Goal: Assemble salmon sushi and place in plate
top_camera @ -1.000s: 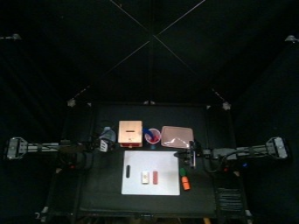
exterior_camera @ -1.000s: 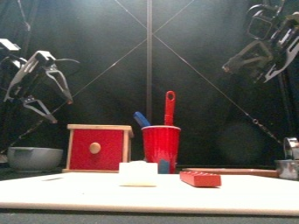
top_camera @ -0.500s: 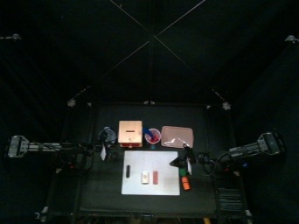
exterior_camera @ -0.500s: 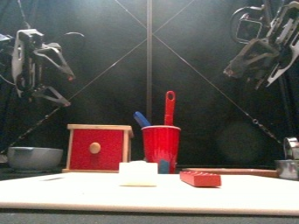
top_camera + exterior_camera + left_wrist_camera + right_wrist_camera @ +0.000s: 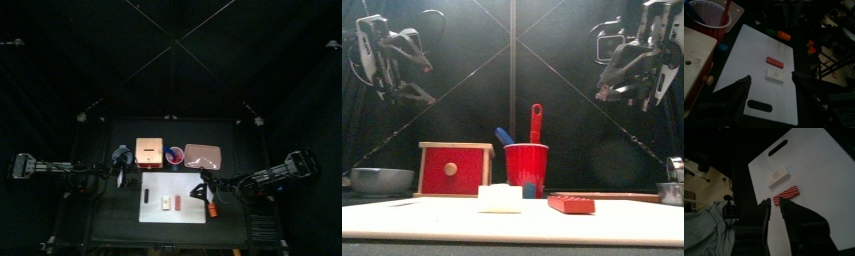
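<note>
- Top view shows the rice block [image 5: 166, 200] and salmon strip [image 5: 168, 203] side by side, not stacked, on the white board [image 5: 181, 185]. The plate [image 5: 202, 155] sits far right of it, empty.
- Both pieces lie flat and parallel, with their long axes running near to far.
- Your left tool [image 5: 771, 76] hangs wide open and empty. On your right tool [image 5: 775, 202] only a slim gap shows between the jaws, which grip nothing.
- Risk: the strip is tiny and flat, so a descent off its centre could shove it into the rice or skew it.
- Risk: if you set it down crosswise, it could slide off the rice.
- Mind the orange stick [image 5: 211, 210] to the right.
</note>
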Motion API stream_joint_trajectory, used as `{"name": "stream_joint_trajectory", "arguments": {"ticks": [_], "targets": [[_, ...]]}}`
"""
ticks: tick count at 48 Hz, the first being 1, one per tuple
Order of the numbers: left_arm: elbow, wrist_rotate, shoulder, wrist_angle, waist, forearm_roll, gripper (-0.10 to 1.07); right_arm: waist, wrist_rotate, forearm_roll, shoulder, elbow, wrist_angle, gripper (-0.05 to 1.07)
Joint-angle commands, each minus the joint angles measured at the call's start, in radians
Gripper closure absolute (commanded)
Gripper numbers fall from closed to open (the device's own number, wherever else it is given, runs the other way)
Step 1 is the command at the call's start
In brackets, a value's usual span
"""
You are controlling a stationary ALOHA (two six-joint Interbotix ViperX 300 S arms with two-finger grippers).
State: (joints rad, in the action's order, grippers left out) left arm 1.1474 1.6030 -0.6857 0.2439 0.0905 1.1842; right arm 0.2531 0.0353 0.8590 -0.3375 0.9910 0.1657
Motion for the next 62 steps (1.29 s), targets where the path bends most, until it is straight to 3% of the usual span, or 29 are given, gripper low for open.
{"name": "stream_joint_trajectory", "arguments": {"ticks": [1, 6, 12, 18, 29, 38, 52, 62], "targets": [[-0.018, -0.002, 0.002, 0.018, -0.005, 0.005, 0.0, 0.015, -0.002, 0.044, 0.031, -0.054, 0.003, 0.13], [-0.012, -0.005, 0.002, 0.023, -0.003, 0.006, 0.0, 0.02, -0.002, 0.1, 0.109, -0.114, 0.003, 0.05], [0.005, -0.008, 0.002, 0.023, -0.005, 0.006, 0.0, 0.017, -0.002, 0.175, 0.213, -0.187, -0.002, 0.04], [0.017, -0.009, 0.002, 0.02, -0.003, 0.006, 0.0, 0.009, -0.002, 0.207, 0.259, -0.215, -0.005, 0.05], [0.037, -0.009, 0.002, 0.017, -0.005, 0.006, 0.0, -0.049, -0.002, 0.238, 0.255, -0.27, -0.034, 0.05], [0.044, -0.009, 0.002, 0.008, -0.003, 0.006, 0.0, -0.156, -0.003, 0.229, 0.222, -0.325, -0.163, 0.05], [0.054, -0.008, 0.0, 0.006, -0.003, 0.002, 0.0, -0.262, 0.075, 0.074, 0.264, -0.383, -0.376, 0.05], [0.055, -0.008, 0.002, 0.006, -0.002, 0.002, 0.0, -0.285, 0.252, -0.112, 0.285, -0.414, -0.448, 0.05]]}}
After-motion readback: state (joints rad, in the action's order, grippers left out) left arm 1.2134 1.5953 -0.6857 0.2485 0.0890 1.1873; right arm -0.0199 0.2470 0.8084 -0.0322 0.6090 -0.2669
